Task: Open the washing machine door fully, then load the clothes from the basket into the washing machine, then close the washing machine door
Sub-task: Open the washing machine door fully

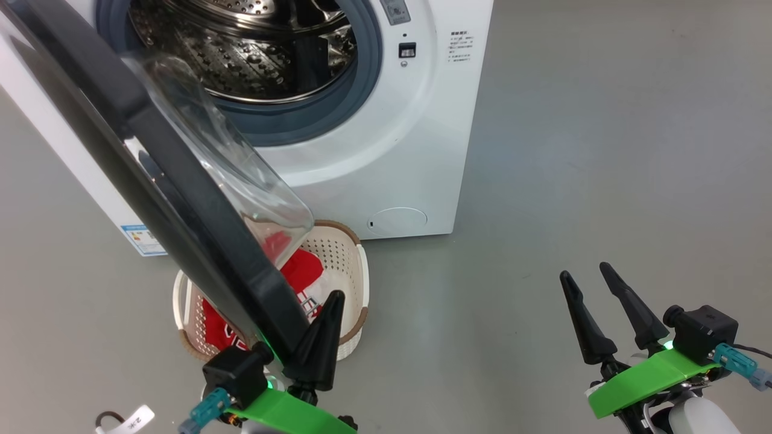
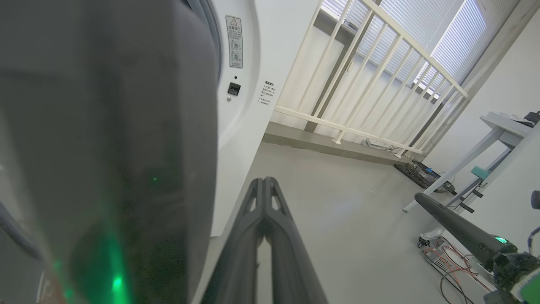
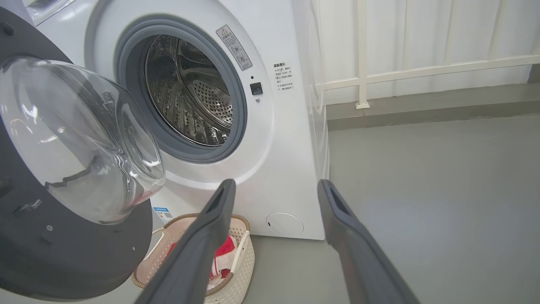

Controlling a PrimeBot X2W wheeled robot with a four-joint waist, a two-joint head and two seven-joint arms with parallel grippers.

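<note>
washing machine door (image 1: 181,193) rim just beside left gripper (image 1: 335,296), fingers together

Grey floor, white railing and a work corner

A smooth pale-grey floor (image 1: 603,150) meets a low grey ledge (image 3: 422,112) at its far edge. On the ledge a white barred metal railing (image 2: 371,84) stands before slatted white window blinds (image 2: 455,46). Toward the floor's right side in the left wrist view stands a white table with slanted legs (image 2: 504,124), with a small teal block (image 2: 481,172) by one leg. A flat black board (image 2: 417,173) lies near the ledge's end, and loose red and black cables (image 2: 447,261) lie nearer.
</note>
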